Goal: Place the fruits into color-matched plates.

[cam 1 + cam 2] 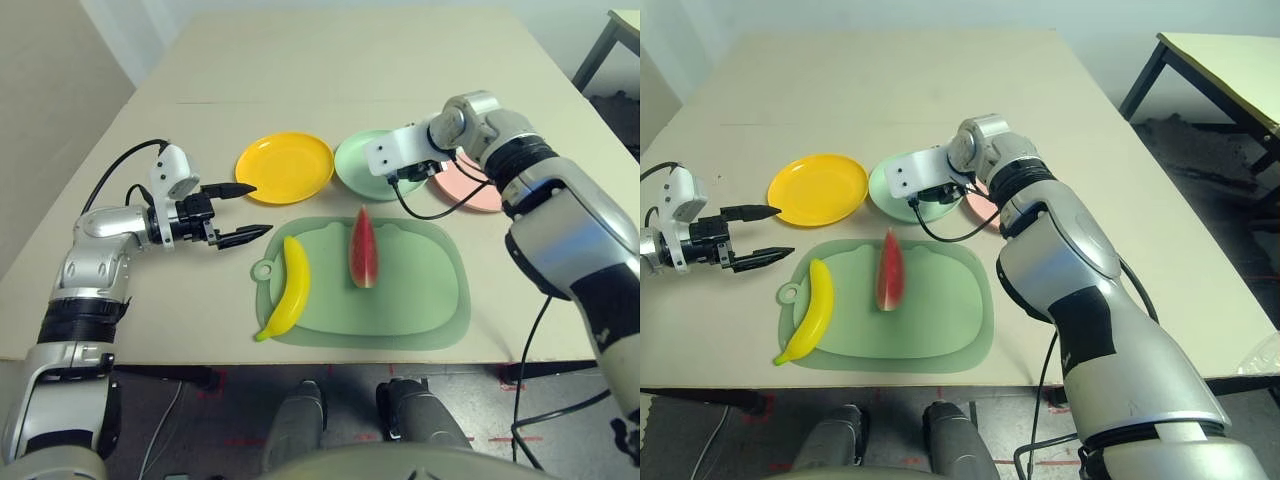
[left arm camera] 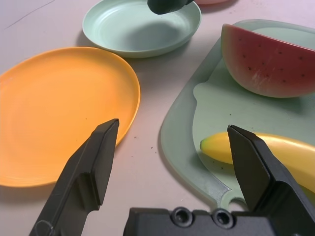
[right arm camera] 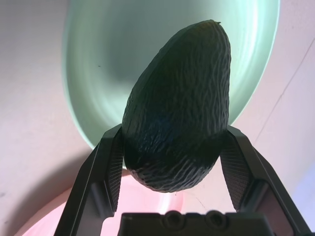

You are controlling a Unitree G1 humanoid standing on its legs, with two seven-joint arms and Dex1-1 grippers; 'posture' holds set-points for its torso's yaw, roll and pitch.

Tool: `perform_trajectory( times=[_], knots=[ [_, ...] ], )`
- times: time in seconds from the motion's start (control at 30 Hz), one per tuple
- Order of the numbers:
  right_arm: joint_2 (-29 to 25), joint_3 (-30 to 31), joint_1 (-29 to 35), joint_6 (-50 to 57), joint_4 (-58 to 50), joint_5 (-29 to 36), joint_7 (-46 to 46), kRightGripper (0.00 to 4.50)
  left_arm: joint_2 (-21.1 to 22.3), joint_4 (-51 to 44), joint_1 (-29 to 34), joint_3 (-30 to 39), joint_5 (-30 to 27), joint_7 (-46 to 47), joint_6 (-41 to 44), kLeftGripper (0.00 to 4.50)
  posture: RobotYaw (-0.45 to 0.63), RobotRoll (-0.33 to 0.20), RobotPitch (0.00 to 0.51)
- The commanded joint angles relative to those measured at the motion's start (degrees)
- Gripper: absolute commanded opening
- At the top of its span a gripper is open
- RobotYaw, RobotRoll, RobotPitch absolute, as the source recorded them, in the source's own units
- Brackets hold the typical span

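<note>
A wide beige bench (image 1: pixel 330 70) carries everything. The largest thing on it is a pale green mat (image 1: pixel 420 300) with rounded corners, lying at the near middle of the bench. Beyond the mat stand three round plates in a row: a yellow plate (image 1: pixel 285 165) on the left, a mint green plate (image 2: pixel 128 29) in the middle and a pink plate (image 1: pixel 470 190) on the right, the last two partly covered by the right arm.

On the mat the red watermelon wedge (image 1: pixel 362 248) stands on its green rind near the middle, and the yellow banana (image 1: pixel 288 285) lies along the mat's left side, its lower tip at the mat's edge. The two fruits are apart from each other.

The right end effector (image 3: pixel 172 162) hangs over the green plate, close to its border with the pink plate, and clasps the dark green avocado (image 3: pixel 179 103) between its two fingers by the broad end, the narrow end pointing out over the green plate.

The left end effector (image 1: pixel 245 210) sits to the left of the mat, just beside the yellow plate's near edge, pointing toward the banana, its fingers spread wide with nothing between them.
</note>
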Motion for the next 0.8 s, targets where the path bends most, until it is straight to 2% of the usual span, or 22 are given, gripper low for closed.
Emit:
perform_trajectory(
  times=[0.03,0.07,0.37,0.43,0.53,0.63,0.8],
  knots=[
    [0.02,-1.74,0.82,-0.72,0.62,-0.96,-1.31,4.11,0.90,-0.27,1.63,-0.02,1.13,-0.95,-1.26,4.50,0.05,0.000,0.136],
    [-0.22,-1.92,0.83,-0.93,0.62,-1.29,-1.55,4.48,1.10,-0.21,1.82,-0.08,1.29,-1.12,-1.55,4.50,0.05,0.000,0.133],
    [-5.24,-3.70,-0.40,-8.44,-1.13,-0.92,4.95,4.48,1.34,3.69,-0.37,0.03,1.64,-2.27,-3.80,4.50,0.03,0.000,0.121],
    [-6.52,-4.27,-1.06,-12.22,-2.25,-0.60,8.18,4.48,1.02,4.32,-0.97,-0.33,1.50,-3.32,-4.34,4.50,0.03,0.000,0.117],
    [-9.82,-2.96,-1.76,-24.36,-6.22,-1.06,14.67,4.48,0.57,4.64,-1.85,-0.65,0.50,-6.04,-4.01,4.50,0.01,0.000,0.110],
    [-11.84,-4.63,-0.10,-32.65,-12.38,5.19,26.80,4.48,0.48,3.74,-1.82,-0.30,-1.74,-9.78,-2.49,4.50,-0.01,0.000,0.106],
    [-14.90,-4.51,5.07,-34.85,-31.02,18.81,42.17,4.48,1.36,1.87,-0.31,-0.07,-4.20,-15.18,-0.69,4.50,-0.02,0.000,0.103]
  ],
)
